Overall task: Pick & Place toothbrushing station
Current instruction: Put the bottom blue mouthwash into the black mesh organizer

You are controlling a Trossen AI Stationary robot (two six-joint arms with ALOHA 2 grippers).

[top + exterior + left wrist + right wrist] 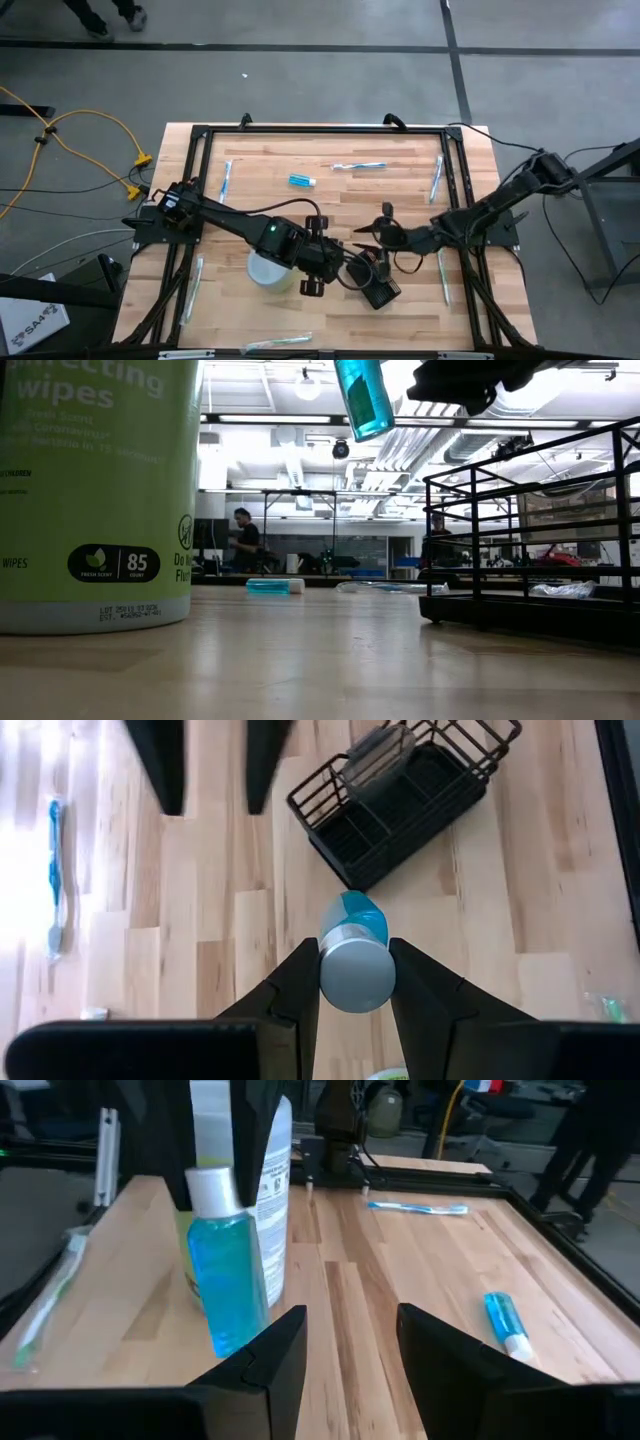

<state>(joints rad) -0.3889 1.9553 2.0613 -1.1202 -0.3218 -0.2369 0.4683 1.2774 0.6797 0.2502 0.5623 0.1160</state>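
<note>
My left pincer (pixel 355 975) is clamped on the pale cap of a clear plastic bottle of blue liquid (pixel 353 915), which hangs in the air just short of the black wire toothbrushing station (pixel 395 820). The station stands on the wooden table (pixel 400 1270), set at an angle to my line of approach.

My grip is only on the smooth round cap, so I think the bottle could slip or swing. If I go in low, its base could catch the station's wire rim and push or tip the rack, which looks light. If it comes down off-centre, it could end up straddling a divider.

My right pincer (pixel 350 1342) waits near the station with its fingers apart and nothing in them. It is close enough that the two arms could knock together.

I can read no writing on the bottle. Farther from the station stands a green-labelled plastic canister (pixel 95 490), marked "wipes" and "85".
</note>
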